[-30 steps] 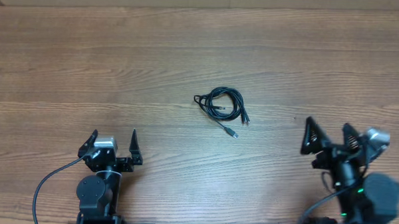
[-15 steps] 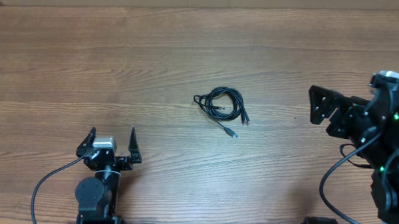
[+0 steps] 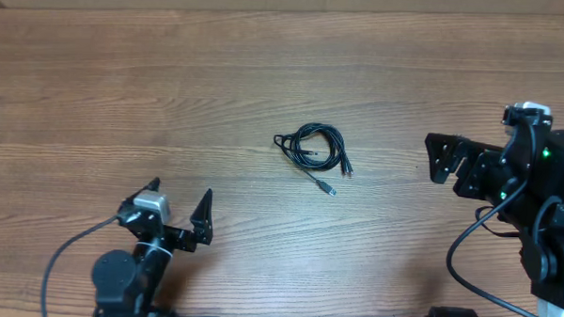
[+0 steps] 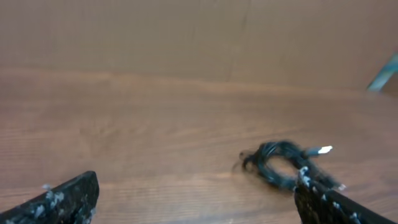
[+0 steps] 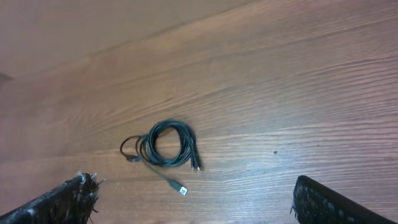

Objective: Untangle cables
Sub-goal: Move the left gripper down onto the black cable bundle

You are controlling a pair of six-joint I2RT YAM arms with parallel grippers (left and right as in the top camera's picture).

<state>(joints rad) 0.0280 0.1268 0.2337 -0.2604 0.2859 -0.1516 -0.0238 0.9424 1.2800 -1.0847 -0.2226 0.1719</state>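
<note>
Change since one second ago: the right fingers [image 3: 442, 159] have risen from the lower right of the overhead frame to mid-height at the right edge and, over the last half second, crept left toward the centre. The left fingers [image 3: 203, 212] have shifted slightly right and turned toward the centre, low in the lower left. The cables [image 3: 312, 148] have not moved.

Cables: small coiled bundle at centre frame, lying flat on the worktop [image 3: 125, 78]. One loose tail with a plug [image 3: 329, 189] runs out to the lower right, and a pair of plug ends [image 3: 346, 170] lies at the right of the coil.

Fingers: both pairs spread wide, nothing held. The right wrist view shows the bundle between its own tips, the left one at its right fingertip, well ahead and untouched.

Judgement: approach phase only. Both arms are lining up on the bundle, and no untangling has begun.

Room: bare wood on every side of the coil. The worktop's far edge runs along the top of the frame, well apart from the bundle. Neither arm blocks the other's line in. The loose tail at the lower right looks the easiest first pick.
</note>
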